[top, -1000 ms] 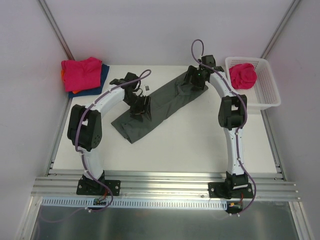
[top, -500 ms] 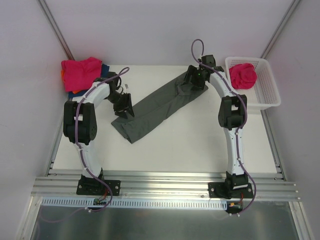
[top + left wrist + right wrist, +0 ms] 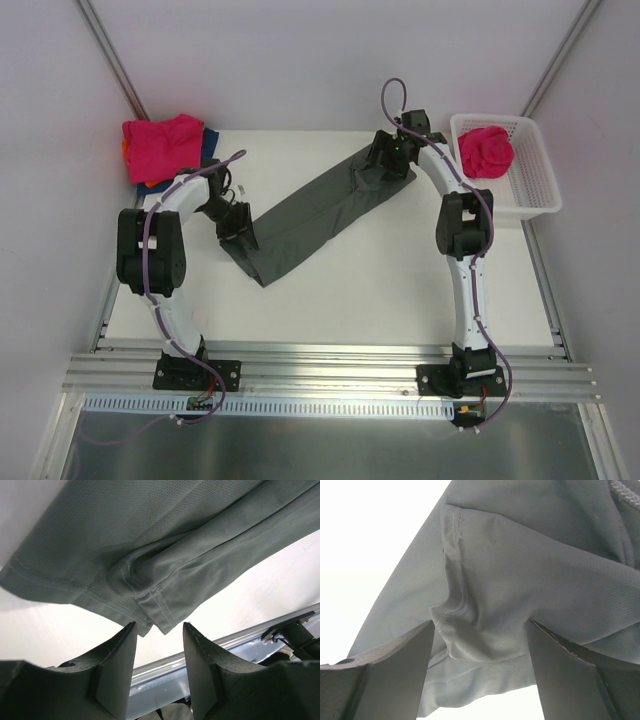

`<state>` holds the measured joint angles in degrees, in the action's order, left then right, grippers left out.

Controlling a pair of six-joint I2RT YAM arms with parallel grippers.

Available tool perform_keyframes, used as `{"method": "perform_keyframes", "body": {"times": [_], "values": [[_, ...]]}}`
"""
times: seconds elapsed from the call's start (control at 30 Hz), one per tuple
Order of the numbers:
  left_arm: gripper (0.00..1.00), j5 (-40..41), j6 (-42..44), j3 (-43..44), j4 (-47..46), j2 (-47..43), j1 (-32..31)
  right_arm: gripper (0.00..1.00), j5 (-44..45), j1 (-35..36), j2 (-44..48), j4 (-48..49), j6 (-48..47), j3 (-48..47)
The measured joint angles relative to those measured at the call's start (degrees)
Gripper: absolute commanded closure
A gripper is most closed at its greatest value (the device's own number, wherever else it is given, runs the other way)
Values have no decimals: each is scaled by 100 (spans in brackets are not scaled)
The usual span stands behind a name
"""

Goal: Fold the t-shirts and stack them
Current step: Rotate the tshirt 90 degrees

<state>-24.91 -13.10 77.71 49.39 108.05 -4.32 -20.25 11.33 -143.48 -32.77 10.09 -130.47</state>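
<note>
A large dark grey t-shirt (image 3: 305,215) lies as a long diagonal strip across the table, from back right to front left. My left gripper (image 3: 240,230) is open at the strip's left edge. In the left wrist view the grey hem (image 3: 150,540) lies just ahead of the fingertips of the gripper (image 3: 159,630), with nothing between the jaws. My right gripper (image 3: 385,165) is open at the strip's far right end. In the right wrist view bunched grey cloth (image 3: 520,570) sits between the wide-open jaws of the gripper (image 3: 480,625).
A pile of shirts, with a pink t-shirt (image 3: 162,145) on blue and orange ones, lies at the back left corner. A white lattice basket (image 3: 535,180) at the back right holds another pink t-shirt (image 3: 486,150). The metal rail (image 3: 330,365) runs along the near edge.
My left gripper has moved from over the shirt's middle to its left edge. The strip lies as it did before. The right arm has barely moved.
</note>
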Motion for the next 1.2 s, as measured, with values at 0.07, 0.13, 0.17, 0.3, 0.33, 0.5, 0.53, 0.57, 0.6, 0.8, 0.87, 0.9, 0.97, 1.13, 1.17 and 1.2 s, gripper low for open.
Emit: {"method": "perform_keyframes", "body": {"times": [0.07,0.13,0.17,0.3,0.33,0.5,0.53,0.57,0.6,0.8,0.87,0.9,0.97,1.13,1.17,1.2], "values": [[58,0,0,-22,0,-87,66,22,0,17,0,0,0,0],[58,0,-4,-46,-2,-142,105,22,0,35,0,0,0,0],[58,2,-11,-63,-2,-149,114,22,0,46,0,0,0,0],[58,0,-37,-136,2,-142,162,21,2,87,0,0,0,0],[58,-2,-39,-138,2,-136,181,21,0,94,0,0,0,0],[64,-4,-83,-138,-9,15,291,21,4,109,0,0,0,0],[64,-9,-87,-138,-15,57,297,21,4,116,0,0,0,0],[64,-4,-103,-138,-22,118,334,21,4,120,0,0,0,0],[64,-7,-111,-138,-39,177,341,21,7,125,0,0,-2,4],[64,-17,-155,-127,-109,518,505,21,35,136,0,0,-7,13],[64,-31,-170,-90,-111,632,520,21,48,144,0,0,-13,26],[65,-35,-188,-70,-114,680,520,21,52,151,0,0,-15,31],[68,-55,-234,-17,-107,734,553,21,72,168,0,0,-22,33],[69,-72,-262,157,-127,789,555,21,105,245,2,0,-28,33],[69,-79,-260,173,-140,789,557,21,116,260,2,0,-28,33],[69,-83,-262,177,-146,789,568,21,125,271,2,0,-28,33]]}}
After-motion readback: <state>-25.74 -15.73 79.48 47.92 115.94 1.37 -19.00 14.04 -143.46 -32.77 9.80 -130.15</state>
